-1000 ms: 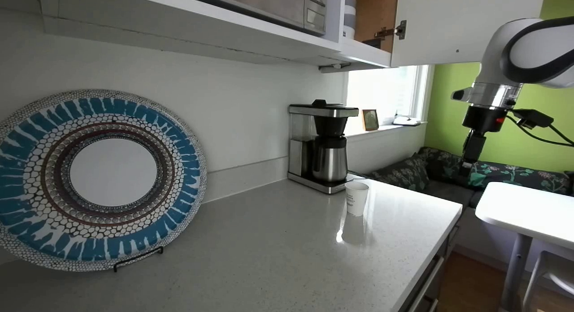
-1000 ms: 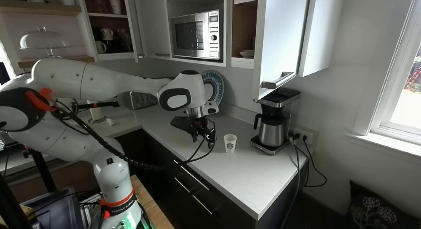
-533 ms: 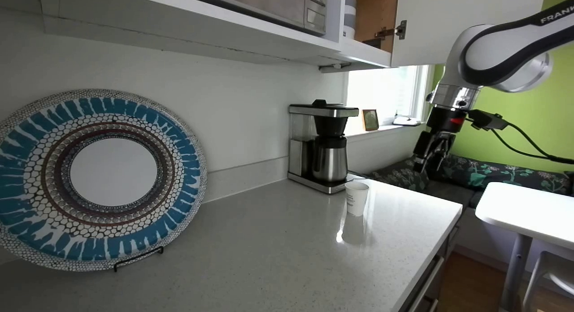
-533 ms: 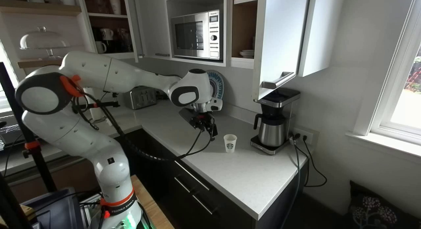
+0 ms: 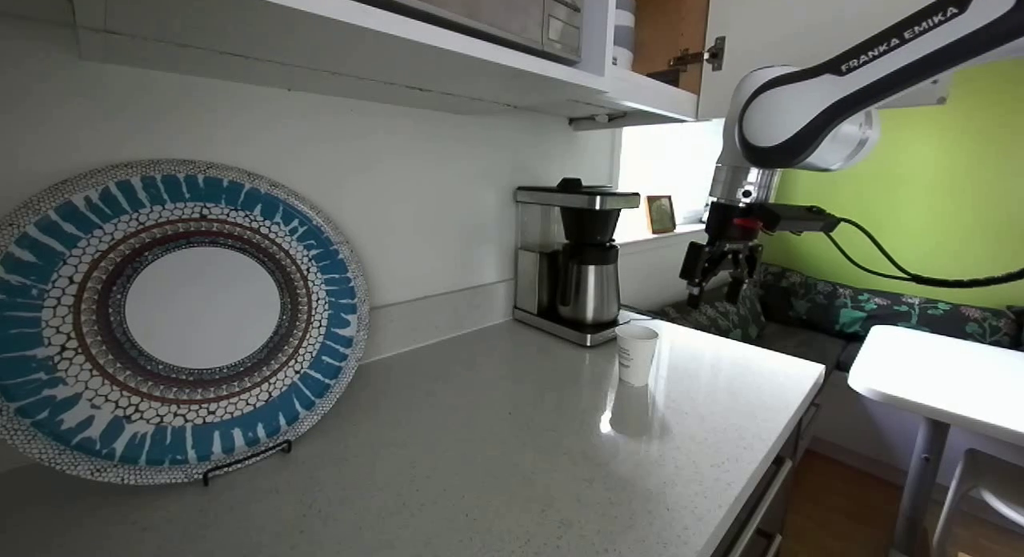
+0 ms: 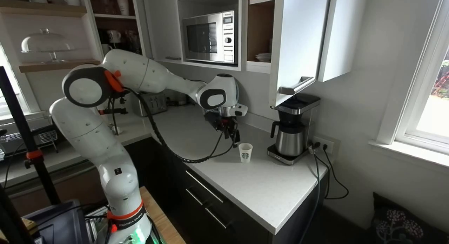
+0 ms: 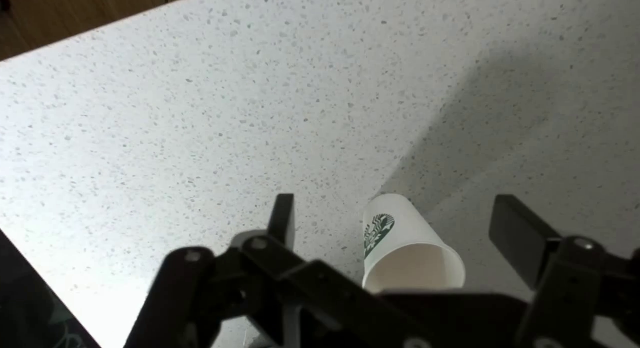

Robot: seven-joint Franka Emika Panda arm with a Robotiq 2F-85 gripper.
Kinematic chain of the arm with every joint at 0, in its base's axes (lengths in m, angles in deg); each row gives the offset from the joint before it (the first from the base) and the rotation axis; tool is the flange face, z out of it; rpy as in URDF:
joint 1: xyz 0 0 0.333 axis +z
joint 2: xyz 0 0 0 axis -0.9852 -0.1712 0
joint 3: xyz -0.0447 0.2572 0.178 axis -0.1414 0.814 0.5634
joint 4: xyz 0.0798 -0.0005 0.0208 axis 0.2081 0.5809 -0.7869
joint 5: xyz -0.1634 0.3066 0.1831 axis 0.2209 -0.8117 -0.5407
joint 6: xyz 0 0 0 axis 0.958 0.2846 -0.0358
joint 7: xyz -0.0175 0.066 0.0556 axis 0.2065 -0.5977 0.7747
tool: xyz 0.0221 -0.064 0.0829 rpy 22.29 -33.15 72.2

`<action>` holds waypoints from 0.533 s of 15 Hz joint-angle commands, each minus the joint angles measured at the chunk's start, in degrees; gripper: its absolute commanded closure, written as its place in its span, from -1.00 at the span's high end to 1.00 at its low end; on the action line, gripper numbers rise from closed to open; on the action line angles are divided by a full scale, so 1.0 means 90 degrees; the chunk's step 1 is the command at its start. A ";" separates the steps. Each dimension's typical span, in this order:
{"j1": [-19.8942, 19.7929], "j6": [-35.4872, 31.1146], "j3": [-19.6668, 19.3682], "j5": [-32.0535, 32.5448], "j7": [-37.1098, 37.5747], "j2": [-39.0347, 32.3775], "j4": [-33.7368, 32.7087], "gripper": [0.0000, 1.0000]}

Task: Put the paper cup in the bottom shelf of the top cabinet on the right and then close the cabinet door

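The paper cup (image 6: 245, 153) stands upright on the light speckled countertop (image 6: 252, 195), with its mouth upwards and a green Starbucks logo (image 7: 378, 233) printed on the side. It is near the coffee maker (image 6: 292, 122), and in this exterior view a strip of the countertop is seen between these two. In an exterior view the Robotiq gripper (image 5: 713, 293), at the end of the Franka Panda arm (image 5: 788, 113), points downwards; it appears higher than the cup and to the side of it. Its state is released: in the wrist view the two fingers (image 7: 284, 218) are spread well apart, and the cup is free of their grasp. In this same view the cup appears in the gap between them, and dark parts of the gripper hide a bit of its rim. Higher up, the white cabinet door (image 6: 300, 44), which has a metal bar handle (image 6: 297, 86), is swung out from the top cabinet (image 6: 259, 30); the inside of brown wood can be seen, and a small stack of plates (image 6: 263, 57) rests low in it. The microwave oven (image 6: 203, 37) is in the compartment just beside. Also on the countertop, a large round plate (image 5: 202, 309) with a blue and white pattern stands on a black wire stand (image 5: 244, 461).
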 commanded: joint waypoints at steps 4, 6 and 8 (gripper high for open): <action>-0.0057 0.0016 0.0043 -0.0024 -0.0077 -0.0188 -0.0168 1.00; -0.0057 0.0016 0.0042 -0.0024 -0.0080 -0.0188 -0.0177 1.00; -0.0057 0.0016 0.0042 -0.0024 -0.0081 -0.0188 -0.0178 1.00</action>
